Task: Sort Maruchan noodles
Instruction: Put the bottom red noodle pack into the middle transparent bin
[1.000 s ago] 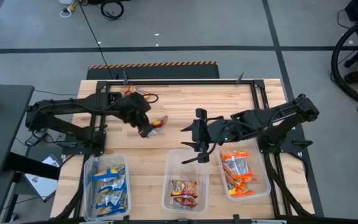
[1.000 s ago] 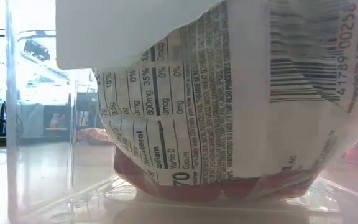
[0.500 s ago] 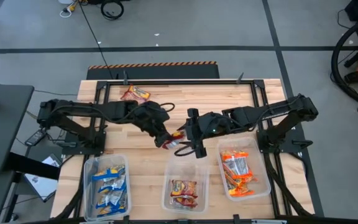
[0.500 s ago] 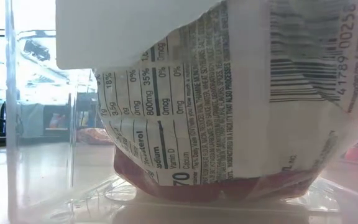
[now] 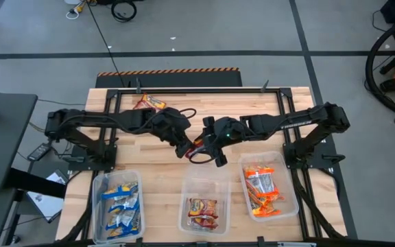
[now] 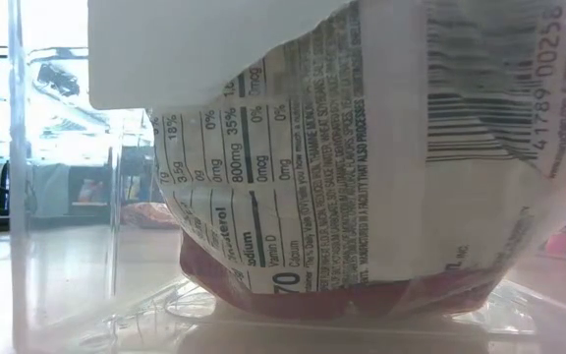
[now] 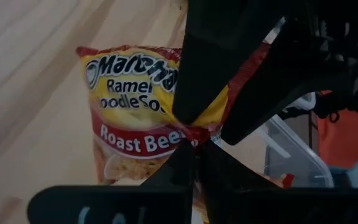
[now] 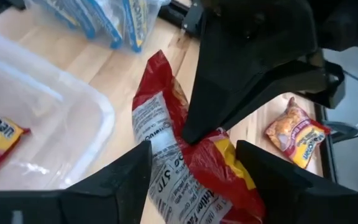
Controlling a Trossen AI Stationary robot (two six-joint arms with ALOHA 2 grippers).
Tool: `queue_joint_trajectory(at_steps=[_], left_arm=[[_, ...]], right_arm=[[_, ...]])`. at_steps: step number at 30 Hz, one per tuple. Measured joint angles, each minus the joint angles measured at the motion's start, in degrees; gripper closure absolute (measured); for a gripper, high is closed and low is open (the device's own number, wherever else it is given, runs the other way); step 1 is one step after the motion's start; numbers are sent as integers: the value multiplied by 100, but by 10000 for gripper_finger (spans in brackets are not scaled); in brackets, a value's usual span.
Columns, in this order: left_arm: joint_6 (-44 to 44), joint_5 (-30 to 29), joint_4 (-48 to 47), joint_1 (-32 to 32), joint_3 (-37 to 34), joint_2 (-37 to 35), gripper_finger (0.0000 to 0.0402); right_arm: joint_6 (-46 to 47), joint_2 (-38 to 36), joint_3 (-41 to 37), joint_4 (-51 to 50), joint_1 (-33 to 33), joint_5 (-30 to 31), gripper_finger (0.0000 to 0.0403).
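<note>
Between both grippers, roast-beef packet (image 7: 143, 124)

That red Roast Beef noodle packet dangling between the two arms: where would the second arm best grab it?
Probably by the free half of the Roast Beef packet, coming in opposite the left gripper, which pinches one crumpled edge. The right gripper sits open with its fingers either side of that loose, flat part, which bare fingers can close across. This is a judgement from its pose only.

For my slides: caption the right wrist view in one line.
Left gripper pinches a Roast Beef ramen packet between the open right gripper fingers, above the wooden table beside a clear bin.
</note>
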Motion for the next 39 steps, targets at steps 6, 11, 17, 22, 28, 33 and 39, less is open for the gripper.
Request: queue_joint_trajectory(at_steps=[6, 11, 17, 22, 28, 33, 39], left_arm=[[516, 43, 230, 84, -7, 95, 382], [915, 44, 386, 131, -9, 95, 381], [1169, 97, 391, 242, -9, 95, 377], [1082, 410, 418, 463, -9, 30, 326], [1459, 368, 535, 758, 22, -491, 212], [1661, 269, 399, 1008, 7, -1398, 153], [1812, -365, 192, 1026, 13, -2625, 155]], right_arm=[[-25, -7, -170, 87, -77, -147, 202], [67, -11, -190, 113, -89, 238, 251], [226, -11, -195, 148, -91, 345, 317], [307, -15, -193, 173, -101, 393, 336], [922, -4, -194, 105, -85, 306, 329], [2949, -116, 346, -261, -2, 293, 331], [4851, -133, 743, -601, 439, -168, 332]])
